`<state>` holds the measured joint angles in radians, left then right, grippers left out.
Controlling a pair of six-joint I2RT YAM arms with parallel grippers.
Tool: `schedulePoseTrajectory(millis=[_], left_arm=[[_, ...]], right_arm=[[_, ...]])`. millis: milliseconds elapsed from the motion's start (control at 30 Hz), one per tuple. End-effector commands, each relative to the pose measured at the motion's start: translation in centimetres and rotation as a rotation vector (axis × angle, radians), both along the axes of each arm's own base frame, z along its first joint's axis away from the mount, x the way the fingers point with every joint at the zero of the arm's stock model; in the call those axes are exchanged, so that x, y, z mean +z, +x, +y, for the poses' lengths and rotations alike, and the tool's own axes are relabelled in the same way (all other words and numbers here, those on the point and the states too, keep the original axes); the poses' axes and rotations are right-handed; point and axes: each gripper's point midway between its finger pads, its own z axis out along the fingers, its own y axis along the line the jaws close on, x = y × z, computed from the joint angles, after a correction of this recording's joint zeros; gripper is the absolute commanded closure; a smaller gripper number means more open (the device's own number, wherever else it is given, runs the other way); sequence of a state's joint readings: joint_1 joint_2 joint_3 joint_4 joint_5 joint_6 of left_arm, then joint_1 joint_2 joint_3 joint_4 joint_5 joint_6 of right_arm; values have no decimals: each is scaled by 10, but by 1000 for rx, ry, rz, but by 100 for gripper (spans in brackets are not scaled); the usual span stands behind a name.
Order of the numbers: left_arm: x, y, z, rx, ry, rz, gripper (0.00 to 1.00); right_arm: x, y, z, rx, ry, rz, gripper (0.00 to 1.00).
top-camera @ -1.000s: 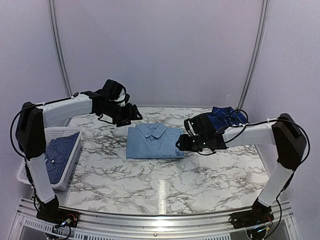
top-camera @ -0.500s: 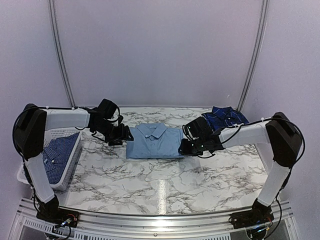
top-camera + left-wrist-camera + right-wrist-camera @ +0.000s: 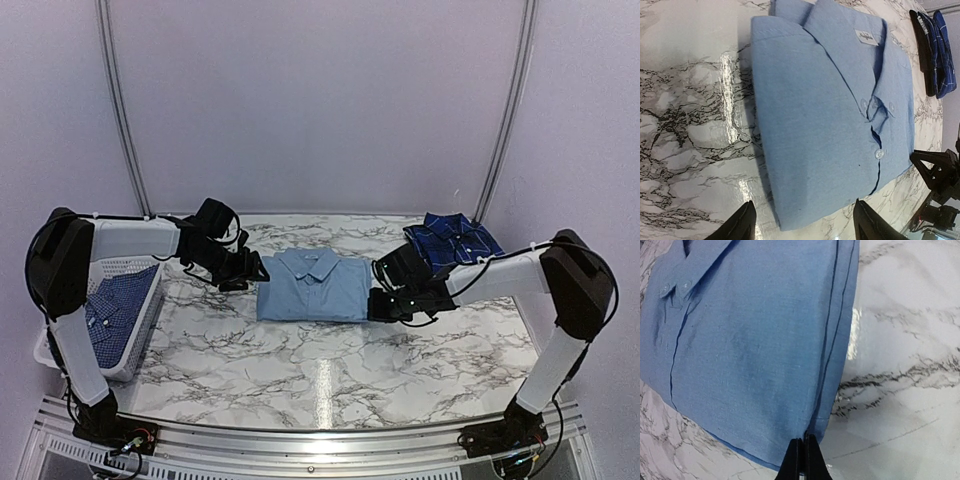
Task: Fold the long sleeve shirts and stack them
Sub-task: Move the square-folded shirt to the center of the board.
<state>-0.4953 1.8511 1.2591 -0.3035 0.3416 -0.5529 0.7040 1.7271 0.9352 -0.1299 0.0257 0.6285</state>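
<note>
The plain light blue long sleeve shirt (image 3: 312,285) lies folded, collar to the back, in the middle of the table. My left gripper (image 3: 250,270) hovers low at its left edge. In the left wrist view it is open (image 3: 802,222), its fingertips (image 3: 742,222) straddling the shirt's (image 3: 830,110) near corner. My right gripper (image 3: 378,300) sits at the shirt's right edge; in the right wrist view it is shut (image 3: 803,460), with the hem of the shirt (image 3: 750,340) pinched between the tips. A folded navy plaid shirt (image 3: 452,238) lies at the back right.
A white basket (image 3: 125,268) stands at the table's left edge with a blue-and-white check shirt (image 3: 108,312) in it. The marble table top (image 3: 320,370) runs bare toward the near edge. The plaid shirt (image 3: 936,50) lies just behind the right arm.
My left arm came down from above to the light blue shirt's left edge. My right gripper closed on the shirt's right hem, and the shirt shifted slightly right.
</note>
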Motion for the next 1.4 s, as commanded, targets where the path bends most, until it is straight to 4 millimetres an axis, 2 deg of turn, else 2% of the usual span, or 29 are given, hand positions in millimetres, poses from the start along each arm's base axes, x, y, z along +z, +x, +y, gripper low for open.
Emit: schedulePoseTrajectory(millis=[0, 100, 233, 367, 567, 733, 833, 867, 933, 1000, 1167, 1267, 1367], left_arm=[[-8, -4, 1, -20, -5, 11, 31], [-14, -6, 2, -21, -1, 24, 31], [-18, -14, 0, -31, -18, 51, 33], [-20, -32, -10, -68, -97, 79, 38], [-39, -60, -15, -101, -106, 118, 47], [-47, -68, -24, -96, -103, 126, 61], [-49, -73, -27, -90, -92, 131, 74], [-50, -74, -27, -84, -92, 136, 82], [-51, -77, -23, -68, -85, 143, 93], [-46, -77, -17, -44, -69, 122, 99], [-42, -84, -1, -10, -16, 103, 100], [-39, -102, 6, -15, 18, 100, 100], [-54, -133, 24, -12, 91, 145, 100]], right_arm=[[-15, -24, -18, -37, 2, 42, 100], [-25, -35, -19, -38, 23, 61, 100], [-28, -38, -20, -45, 7, 57, 100], [-25, -35, -18, -39, 8, 47, 100], [-24, -32, -13, -17, -2, 45, 100], [-26, -31, -5, 2, -14, 47, 100], [-26, -32, -2, 11, -24, 45, 100], [-26, -32, -1, 13, -27, 45, 100], [-26, -32, -2, 15, -36, 42, 100], [-26, -32, -2, 19, -46, 38, 100], [-27, -35, 0, 45, -61, 40, 100], [-25, -41, 11, 91, -64, 29, 100], [-29, -56, 25, 158, -70, 40, 99]])
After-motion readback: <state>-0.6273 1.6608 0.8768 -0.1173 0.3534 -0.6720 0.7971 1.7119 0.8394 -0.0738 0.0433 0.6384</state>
